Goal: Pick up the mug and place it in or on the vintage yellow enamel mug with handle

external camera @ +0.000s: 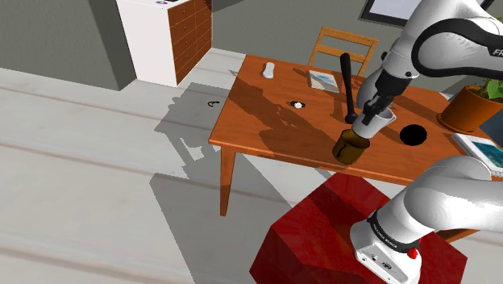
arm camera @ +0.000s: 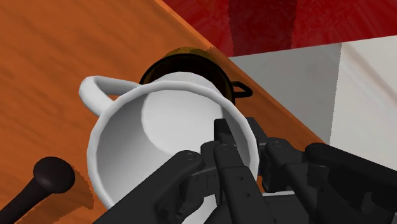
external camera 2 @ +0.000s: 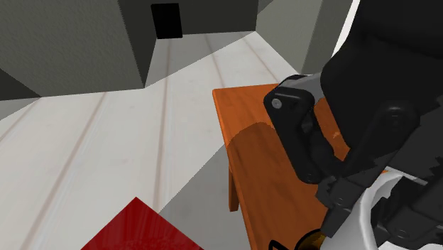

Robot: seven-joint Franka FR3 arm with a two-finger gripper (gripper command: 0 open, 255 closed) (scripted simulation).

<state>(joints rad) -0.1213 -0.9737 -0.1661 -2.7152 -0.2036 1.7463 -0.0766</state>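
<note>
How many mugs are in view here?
2. A white mug is clasped at its rim by the gripper; a dark, yellow-rimmed mug stands on the table just below it. The arm covers part of the table, so another could be hidden.

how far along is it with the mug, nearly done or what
Done: the gripper is shut on the rim of the white mug, which is up off the table. In hand: it hangs tilted right over the dark yellow-rimmed mug. Left: lower it in or on that mug and let go.
</note>
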